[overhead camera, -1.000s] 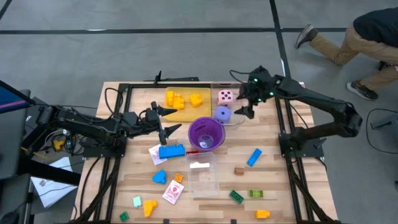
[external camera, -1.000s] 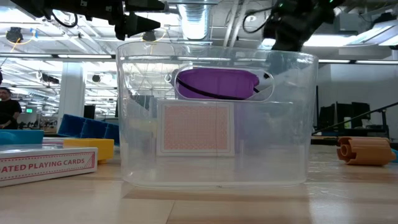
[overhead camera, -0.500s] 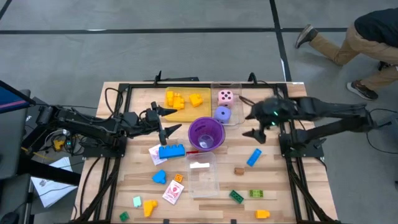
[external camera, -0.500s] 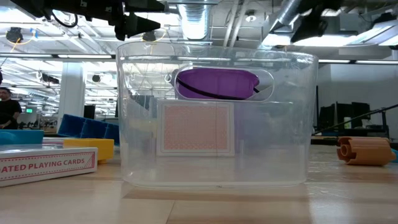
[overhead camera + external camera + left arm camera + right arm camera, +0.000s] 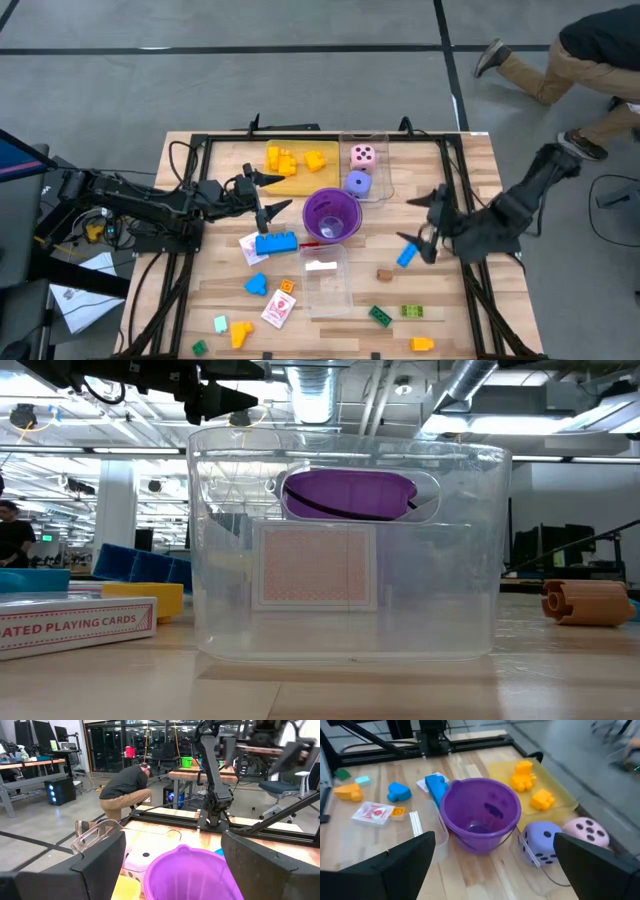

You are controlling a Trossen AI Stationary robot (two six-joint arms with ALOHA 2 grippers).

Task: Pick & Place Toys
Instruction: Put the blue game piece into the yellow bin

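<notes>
The toys lie scattered over the wooden table. A pink die (image 5: 363,155) and a purple die (image 5: 357,183) sit in a clear tray (image 5: 378,165). Yellow bricks (image 5: 282,159) rest on a yellow tray (image 5: 298,182). Blue bricks (image 5: 275,243) (image 5: 407,253), green bricks (image 5: 380,315) and cards (image 5: 278,309) lie nearer. My left gripper (image 5: 285,192) hangs open just left of the purple cup (image 5: 332,215), well above its rim. My right gripper (image 5: 412,220) is open and empty, raised near the table's right side, above the blue brick there, facing the cup (image 5: 480,815).
A second clear tray (image 5: 326,280) with a card inside stands at mid-table and fills the low view (image 5: 345,550). A playing-card box (image 5: 75,622) and a brown piece (image 5: 585,600) lie beside it. A crouching person (image 5: 590,50) is beyond the far right corner.
My right gripper has swung from over the dice at the far side toward the table's right and near edges, rising a little, turning about and tipping downward, and has stayed open. It has left the low view. The left gripper and the toys have kept still.
</notes>
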